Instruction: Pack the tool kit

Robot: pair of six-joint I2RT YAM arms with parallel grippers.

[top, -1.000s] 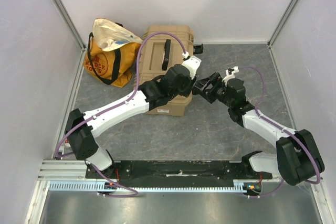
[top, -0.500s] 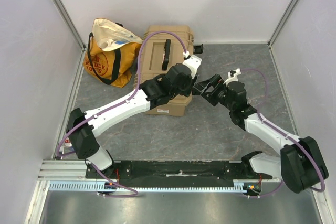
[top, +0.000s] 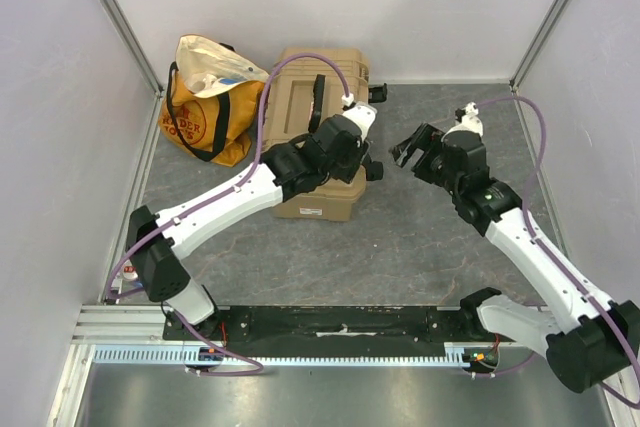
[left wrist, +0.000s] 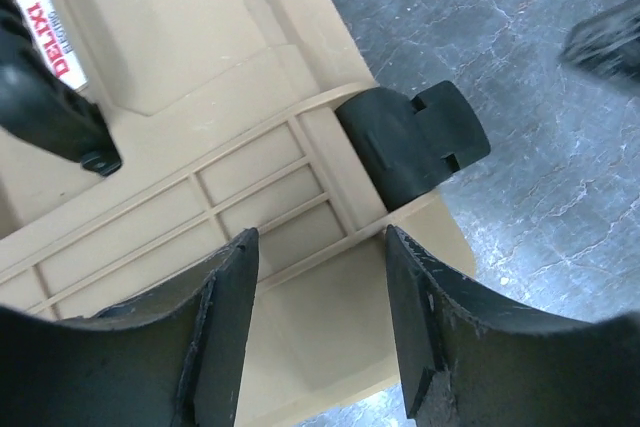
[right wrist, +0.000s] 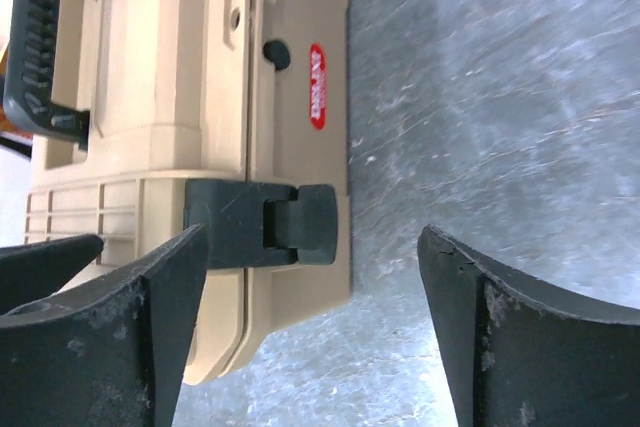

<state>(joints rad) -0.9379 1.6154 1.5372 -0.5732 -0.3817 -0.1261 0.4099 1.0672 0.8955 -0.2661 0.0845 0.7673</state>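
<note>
The closed toolbox (top: pixel 300 97) is set at the back, apparently touching an orange bag (top: pixel 205 117), and is partly hidden by the left arm (top: pixel 230 202). The left gripper (left wrist: pixel 320 327), over a black latch (left wrist: pixel 410 142), and the right gripper (right wrist: pixel 310 332) are both held spread.

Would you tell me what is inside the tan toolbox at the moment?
The toolbox is closed, so its contents are hidden; only its black handle and latches show outside.

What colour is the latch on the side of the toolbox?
Black latch against the tan toolbox; it shows best in the left wrist view.
</note>
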